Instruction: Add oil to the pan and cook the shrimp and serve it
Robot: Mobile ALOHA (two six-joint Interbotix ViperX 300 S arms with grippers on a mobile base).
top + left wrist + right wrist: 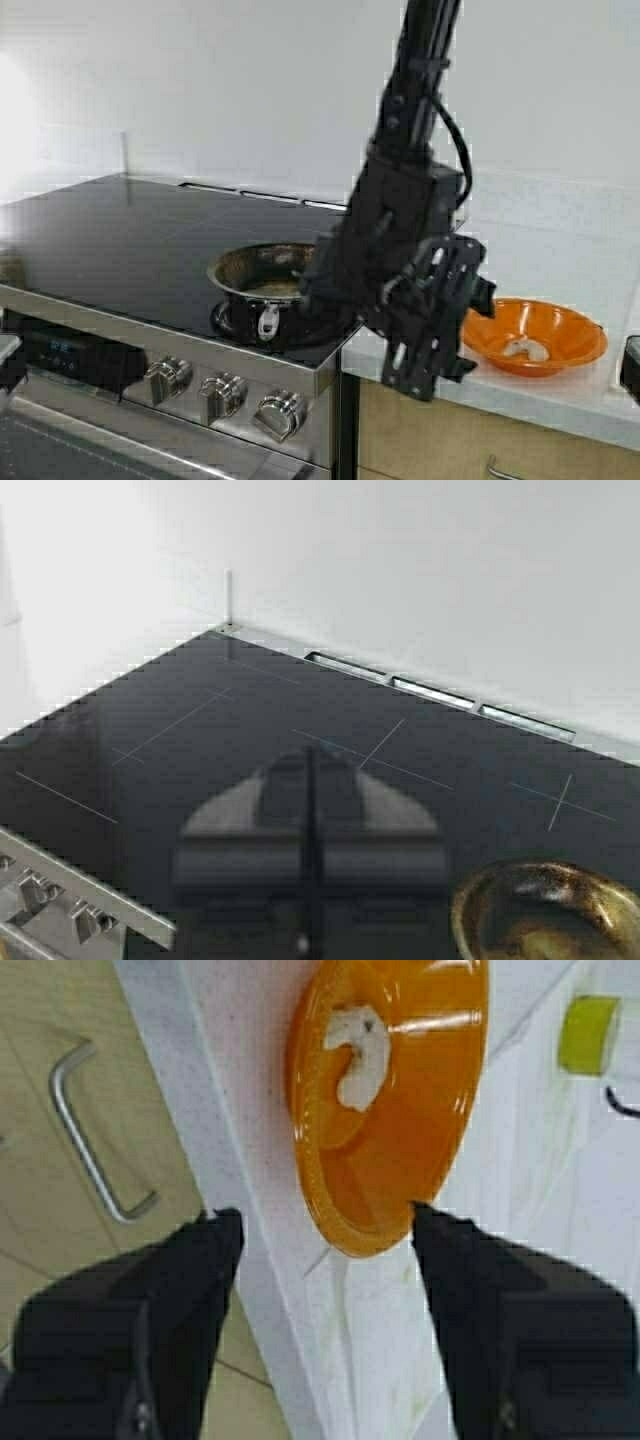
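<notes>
The steel pan (262, 283), browned inside, sits on the front right of the black cooktop (120, 235); its rim also shows in the left wrist view (545, 912). The shrimp (526, 349) lies in an orange bowl (570, 345) on the white counter. My right gripper (440, 375) is open and empty, hanging over the counter's front edge just left of the bowl. In the right wrist view the gripper (325, 1218) faces the bowl (420, 1130) and shrimp (360, 1050), and one fingertip (425, 1215) is at the bowl's rim. My left gripper (310, 752) is shut and empty above the cooktop. I cannot make out the oil jug.
Stove knobs (225, 395) line the front panel below the pan. A cabinet handle (95, 1140) is under the counter. A yellow-green thing (588, 1035) stands beyond the bowl, and a dark object (630, 368) is at the counter's right edge.
</notes>
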